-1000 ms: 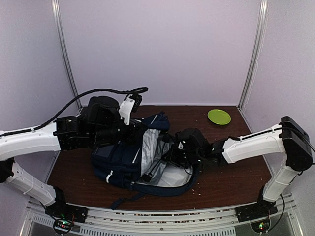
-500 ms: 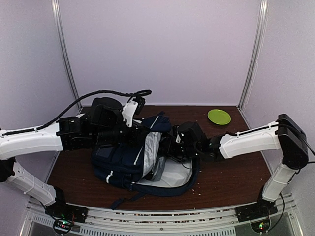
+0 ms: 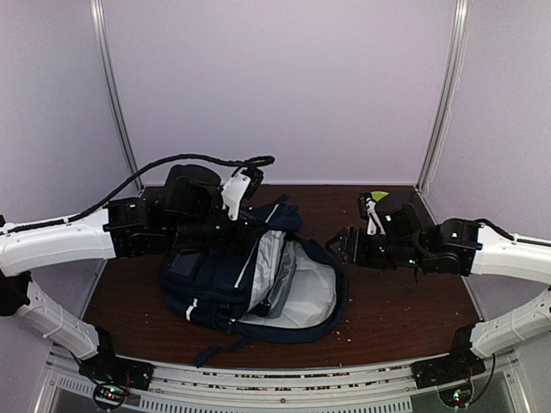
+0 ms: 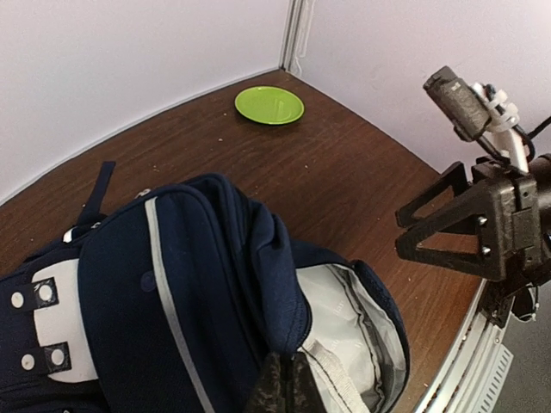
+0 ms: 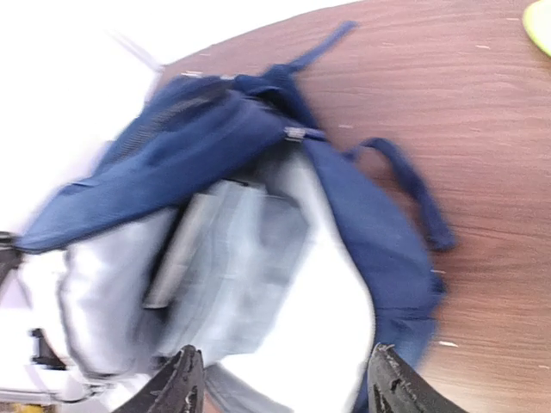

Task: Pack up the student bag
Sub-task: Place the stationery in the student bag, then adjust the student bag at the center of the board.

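Left gripper (image 4: 282,387) is pinched tight on the rim of the bag (image 3: 215,284) at its opening, holding the flap up so the mouth gapes. Right gripper (image 5: 284,391) hangs over the table (image 3: 405,310) just right of the bag, jaws wide apart, holding nothing. The bag lies left of centre. A green plate (image 4: 269,105) sits in the far right corner.

Matt navy cloth student bag (image 3: 207,277), smooth dark wood table (image 3: 405,311)

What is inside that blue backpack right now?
The open backpack shows light grey lining and a flat grey shape, too blurred to name. Its navy flap covers the rest, so anything deeper is hidden.
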`<state>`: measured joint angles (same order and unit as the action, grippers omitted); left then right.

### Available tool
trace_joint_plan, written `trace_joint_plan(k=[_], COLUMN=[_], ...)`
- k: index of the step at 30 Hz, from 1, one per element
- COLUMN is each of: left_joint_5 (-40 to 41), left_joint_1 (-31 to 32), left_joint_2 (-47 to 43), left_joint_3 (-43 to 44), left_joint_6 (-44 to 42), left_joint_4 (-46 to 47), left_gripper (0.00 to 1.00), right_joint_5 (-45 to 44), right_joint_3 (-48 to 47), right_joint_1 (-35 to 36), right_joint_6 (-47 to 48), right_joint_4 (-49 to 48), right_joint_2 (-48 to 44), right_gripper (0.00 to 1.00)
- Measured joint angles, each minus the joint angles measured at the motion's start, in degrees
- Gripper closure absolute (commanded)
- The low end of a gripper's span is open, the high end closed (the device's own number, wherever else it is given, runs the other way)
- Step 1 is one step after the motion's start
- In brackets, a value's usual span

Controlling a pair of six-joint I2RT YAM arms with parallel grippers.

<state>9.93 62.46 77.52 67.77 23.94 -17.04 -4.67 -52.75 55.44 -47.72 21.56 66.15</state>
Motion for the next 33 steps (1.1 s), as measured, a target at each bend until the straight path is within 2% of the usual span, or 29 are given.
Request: trace_joint_plan(k=[3,9,16,21,24,25,27,29,33], left_joint_5=[-1.4,-2.7,-3.5,-5.6,-7.1,-7.8,-8.9,-9.6,-9.8], left_joint_1=[1.5,6.3,7.3,7.3,7.4,7.6,8.0,8.6,9.8], left_joint_2=[3.8,15.1,17.8,19.0,22.5,24.3,27.3,29.1,28.6], left_joint_3=[3.4,13.4,14.9,15.2,16.5,17.2,18.2,18.4,18.4], left_joint_6=[-1.3,-3.6,-4.1,-3.6,-3.1,-3.0,-3.0,-3.1,-3.7], left_joint_4=[-0.9,-3.3,-4.7,-4.0,-3.4,-3.3,-3.2,-3.2,-3.8], left_gripper=[1.0,1.0,1.0,1.0,1.0,0.94,0.59,0.37,0.15], right_joint_5=[-3.1,-3.0,-2.8,-6.2,-10.2,-11.7,-13.6,-14.9,-15.9], right_joint_3=[3.0,10.2,10.3,10.8,13.5,15.0,17.2,18.9,21.1], right_joint_1=[-0.2,-0.2,1.3,1.8,1.8,1.7,1.7,1.5,1.4], right_joint_6=[0.9,0.8,-0.3,-2.9,-4.8,-5.6,-6.3,-6.7,-7.1], right_joint_4=[3.3,4.9,2.8,3.1,4.0,4.7,5.0,5.2,4.5], right_joint_2=[-1.1,-1.8,0.3,0.0,-4.6,-7.4,-11.8,-15.3,-19.2], right_gripper=[0.38,0.42,0.46,0.41,0.37,0.35,0.32,0.31,0.31])
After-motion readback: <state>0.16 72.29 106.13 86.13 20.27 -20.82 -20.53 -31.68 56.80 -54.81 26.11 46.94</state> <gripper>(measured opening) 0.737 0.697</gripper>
